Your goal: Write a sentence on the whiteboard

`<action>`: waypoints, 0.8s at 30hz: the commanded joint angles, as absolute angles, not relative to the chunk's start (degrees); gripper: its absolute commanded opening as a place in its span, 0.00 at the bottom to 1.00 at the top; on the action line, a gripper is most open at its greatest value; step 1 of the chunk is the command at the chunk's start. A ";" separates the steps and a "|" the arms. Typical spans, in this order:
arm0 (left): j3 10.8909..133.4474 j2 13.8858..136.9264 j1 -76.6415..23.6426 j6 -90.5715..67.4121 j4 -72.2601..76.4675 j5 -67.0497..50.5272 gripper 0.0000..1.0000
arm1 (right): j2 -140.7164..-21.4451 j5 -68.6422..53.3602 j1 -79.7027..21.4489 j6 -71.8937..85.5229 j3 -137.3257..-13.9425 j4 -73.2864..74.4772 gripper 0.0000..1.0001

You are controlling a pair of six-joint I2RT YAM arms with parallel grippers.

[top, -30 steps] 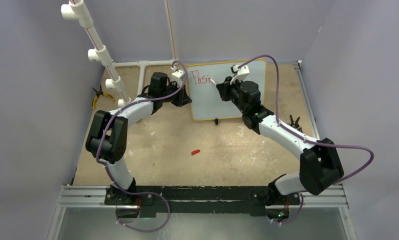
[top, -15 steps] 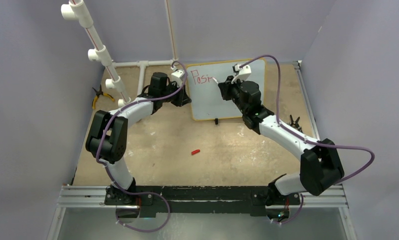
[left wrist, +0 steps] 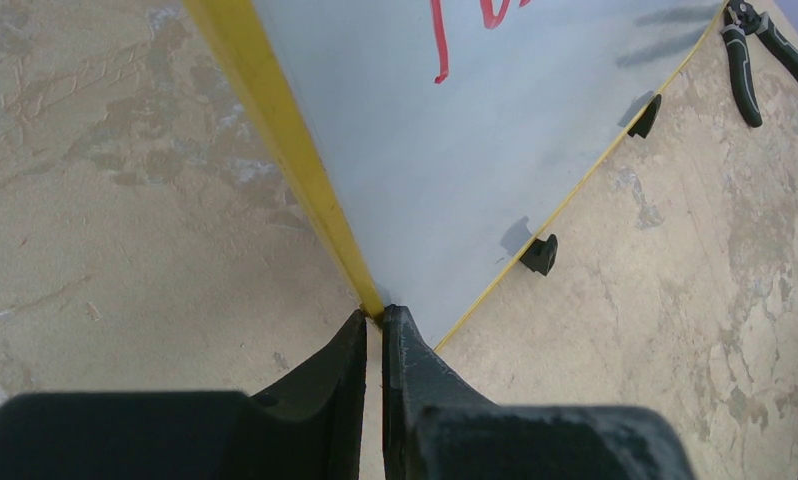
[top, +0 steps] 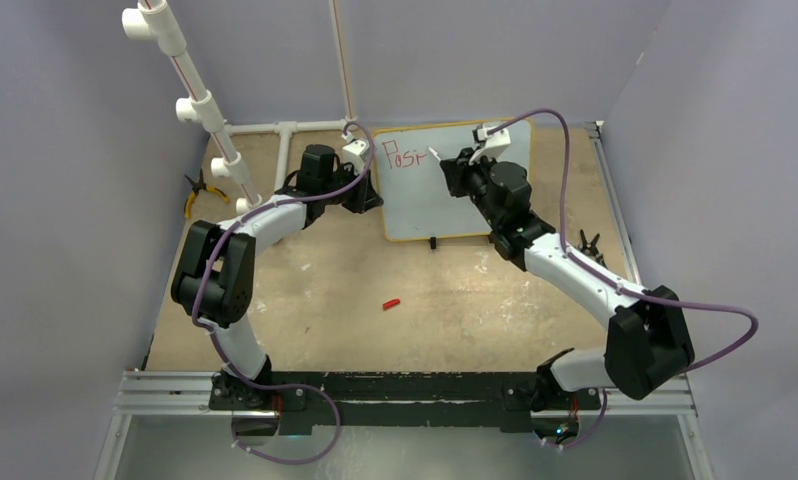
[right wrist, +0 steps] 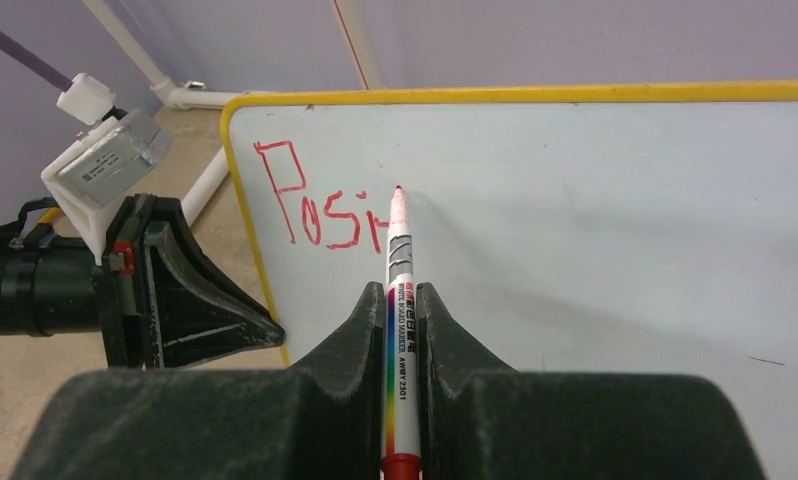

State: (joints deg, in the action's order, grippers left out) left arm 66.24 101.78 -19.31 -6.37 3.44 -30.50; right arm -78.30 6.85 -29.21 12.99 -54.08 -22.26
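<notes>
Currently: whiteboard (top: 455,205) sits at the far middle of the table, propped on its small black feet (left wrist: 540,254).

Left gripper (left wrist: 375,318): jaws closed on the yellow frame at the board's lower left corner. Fingertips are on the frame, one overlapping the edge of the writing face.

Right gripper (right wrist: 403,295): jaws clamped around the whiteboard marker (right wrist: 399,262) at mid-barrel. The tip is at the end of the red lettering (right wrist: 320,212), which reads "Posi" so far. Tip contact with the surface cannot be confirmed.

Handling judgement:
- Board looks light and stiff with a slick face, so it is likely to skid or tip under pen pressure.
- The frame edge is the right place to hold it; touching the face would smear the ink.
- The marker barrel is smooth and thin and could twist in the jaws.
- The felt tip needs only light pressure.

Most of the sentence is unwritten.
</notes>
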 commanded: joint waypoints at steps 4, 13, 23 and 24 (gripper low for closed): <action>67.76 100.26 -19.69 -5.71 4.04 -31.37 0.00 | -79.83 4.53 -29.09 11.17 -58.02 -25.04 0.00; 67.77 100.20 -19.69 -5.77 4.13 -31.46 0.00 | -81.27 5.43 -29.06 11.07 -57.92 -24.05 0.00; 67.81 100.02 -19.69 -5.80 4.13 -31.55 0.00 | -80.12 5.83 -29.09 12.51 -54.21 -22.62 0.00; 67.78 99.99 -19.69 -5.80 4.13 -31.50 0.00 | -80.01 5.80 -29.09 12.63 -53.84 -22.51 0.00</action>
